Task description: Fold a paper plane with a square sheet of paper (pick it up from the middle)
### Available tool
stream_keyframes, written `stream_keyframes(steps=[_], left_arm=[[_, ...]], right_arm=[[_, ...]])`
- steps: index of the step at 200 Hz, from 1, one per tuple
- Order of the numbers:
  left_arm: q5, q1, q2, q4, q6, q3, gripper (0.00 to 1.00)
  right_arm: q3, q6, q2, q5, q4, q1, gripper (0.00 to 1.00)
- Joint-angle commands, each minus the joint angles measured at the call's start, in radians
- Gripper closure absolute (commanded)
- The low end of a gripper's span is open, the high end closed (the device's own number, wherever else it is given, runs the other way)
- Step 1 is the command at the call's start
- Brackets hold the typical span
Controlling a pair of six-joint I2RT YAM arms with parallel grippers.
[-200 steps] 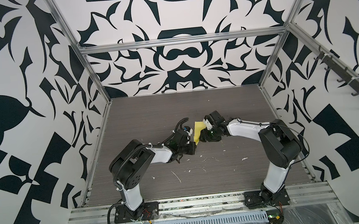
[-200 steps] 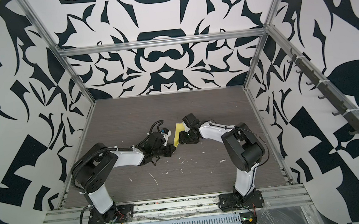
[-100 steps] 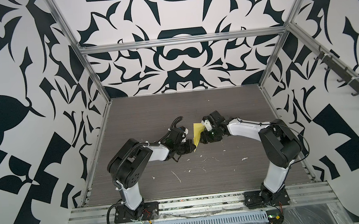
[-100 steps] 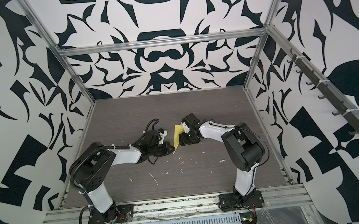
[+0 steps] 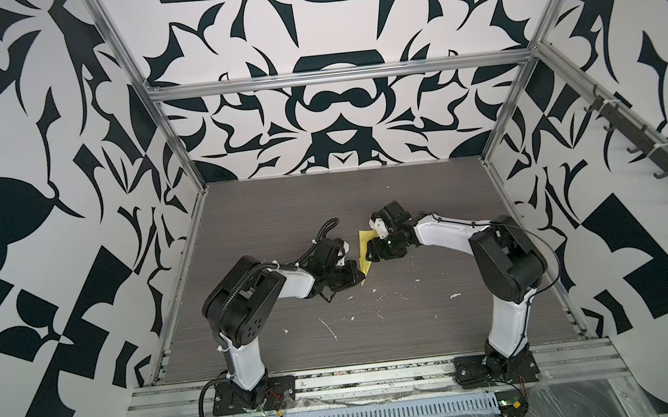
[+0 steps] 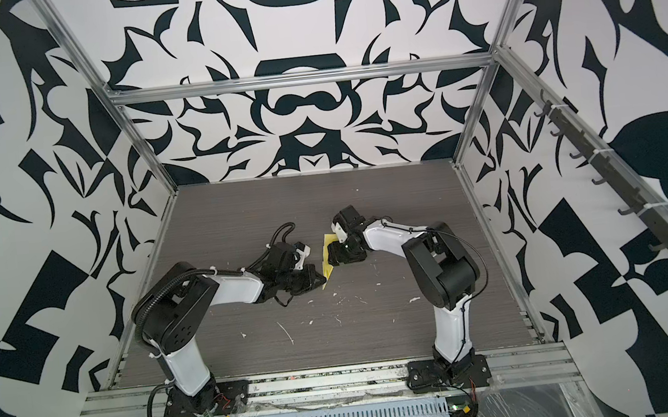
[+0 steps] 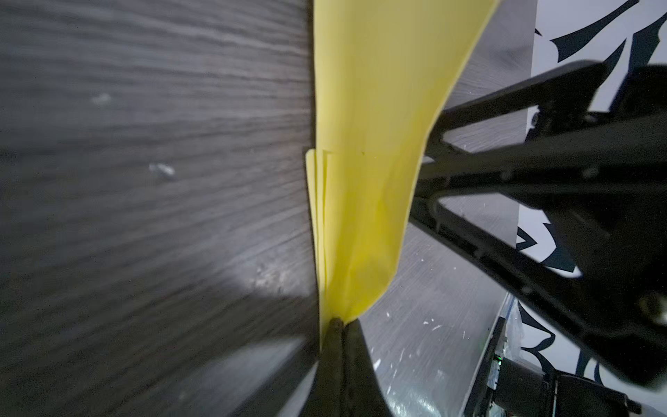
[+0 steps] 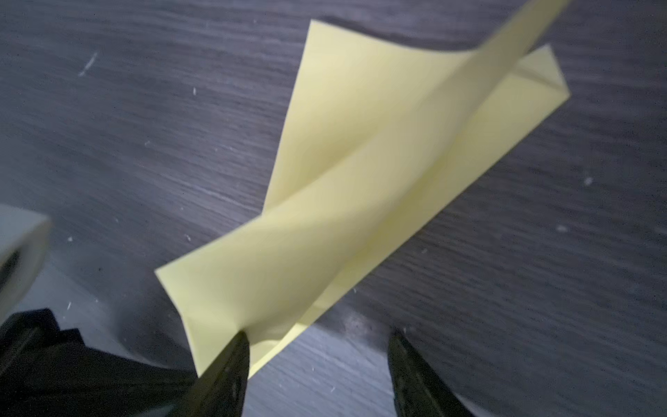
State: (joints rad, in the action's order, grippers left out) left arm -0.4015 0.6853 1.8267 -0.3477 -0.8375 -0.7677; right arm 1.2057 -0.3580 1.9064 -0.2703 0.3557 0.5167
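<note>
The square sheet of paper (image 5: 363, 247) (image 6: 325, 256) is yellow and creased into a long folded shape. It lies mostly flat on the grey table (image 5: 406, 194), between the two arms. My left gripper (image 5: 360, 276) (image 7: 341, 322) is shut on its lower tip, with the folded layers (image 7: 368, 151) rising from the pinch. My right gripper (image 5: 371, 252) (image 8: 319, 337) is open beside the sheet (image 8: 361, 195). One of its fingers (image 8: 231, 357) lies against the paper's corner, while the far finger (image 8: 408, 364) stands free over bare table.
Small white flecks (image 5: 328, 328) lie scattered on the table in front of the grippers. Patterned walls and metal frame posts (image 5: 497, 139) close in the table on three sides. The arm bases (image 5: 254, 392) sit on the front rail.
The paper is now more covered by my right gripper in the top view. My right gripper's jaws have spread a little wider. My left gripper stays shut on the paper and has shifted slightly.
</note>
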Motion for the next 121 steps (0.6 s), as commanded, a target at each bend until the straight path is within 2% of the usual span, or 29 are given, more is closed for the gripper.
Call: stream_keyframes(steps=[1, 121], left_arm=[[-0.009, -0.006, 0.022, 0.027, -0.012, 0.001, 1.0], [0.013, -0.012, 0.02, 0.087, -0.01, -0.022, 1.0]], right_arm=[[0.024, -0.021, 0.024, 0.064, 0.068, 0.001, 0.35], [0.047, -0.054, 0.105, 0.225, 0.17, 0.012, 0.42]])
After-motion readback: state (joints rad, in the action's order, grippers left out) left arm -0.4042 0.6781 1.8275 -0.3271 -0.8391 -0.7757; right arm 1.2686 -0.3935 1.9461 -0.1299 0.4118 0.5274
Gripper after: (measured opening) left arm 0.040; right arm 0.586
